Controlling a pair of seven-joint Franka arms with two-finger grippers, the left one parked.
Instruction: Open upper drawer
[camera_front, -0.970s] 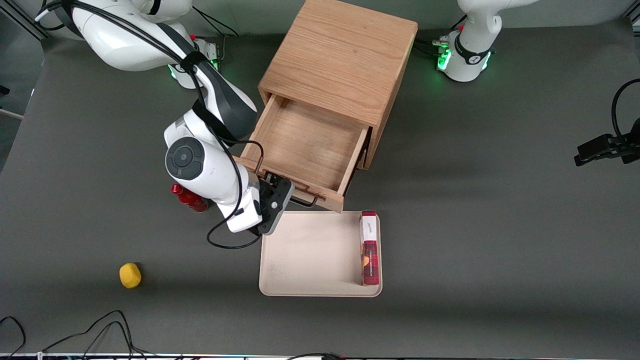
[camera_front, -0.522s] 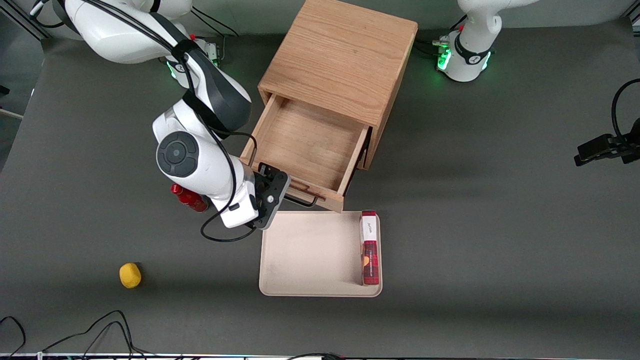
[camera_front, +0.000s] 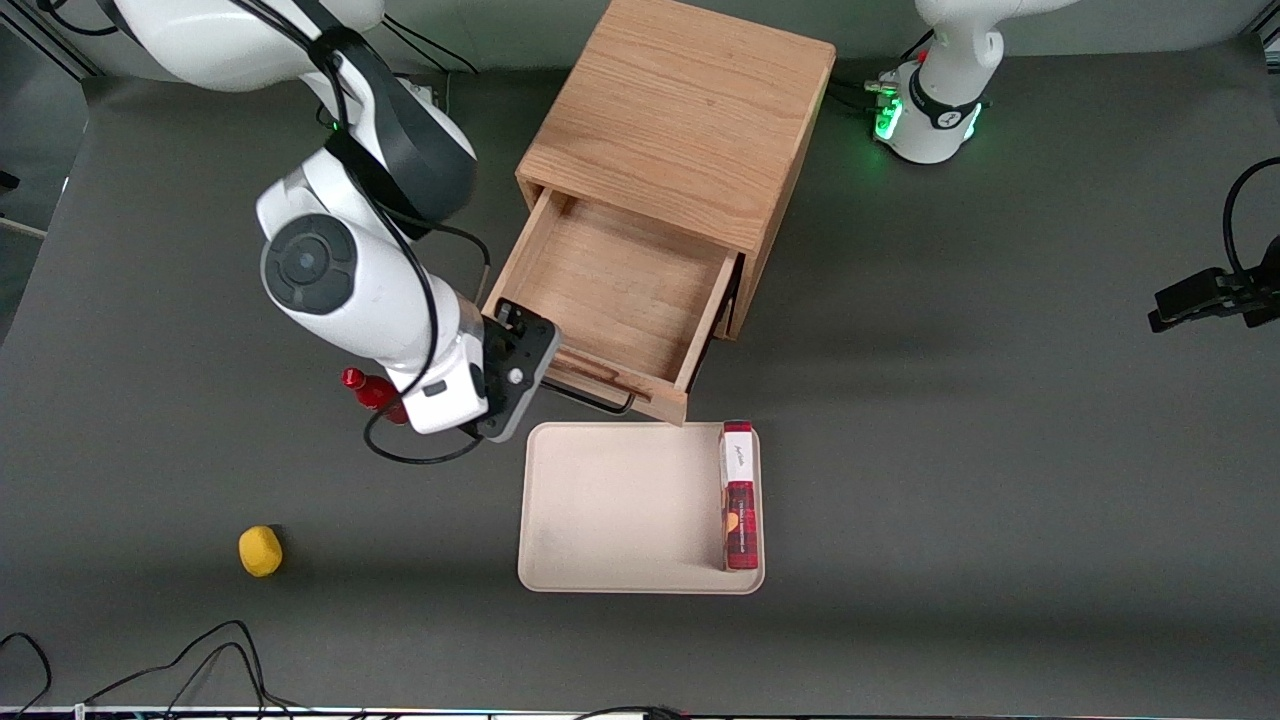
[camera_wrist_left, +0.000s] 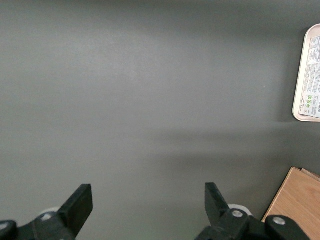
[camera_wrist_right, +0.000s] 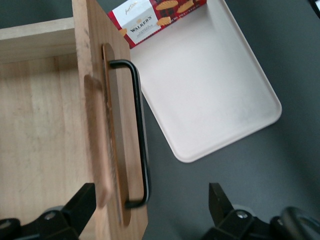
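Observation:
The upper drawer (camera_front: 620, 290) of the light oak cabinet (camera_front: 680, 110) stands pulled far out, its shallow bare-wood box empty. Its thin black bar handle (camera_front: 600, 402) sits on the drawer front, facing the tray. In the right wrist view the drawer front (camera_wrist_right: 95, 125) and handle (camera_wrist_right: 140, 135) show close up. My gripper (camera_front: 515, 365) is open, raised beside the handle's end toward the working arm, clear of it. In the wrist view the gripper (camera_wrist_right: 150, 210) has its fingers (camera_wrist_right: 80, 202) wide apart and holds nothing. The lower drawer is hidden.
A beige tray (camera_front: 625, 505) lies in front of the drawer with a red shortbread box (camera_front: 739, 495) along one edge; both show in the wrist view, tray (camera_wrist_right: 210, 95) and box (camera_wrist_right: 155, 17). A red bottle (camera_front: 375, 393) lies under the arm. A yellow object (camera_front: 260, 551) sits nearer the camera.
My gripper has let go of the handle and drawn away from it, rising and moving toward the working arm's end. The drawer stays pulled out.

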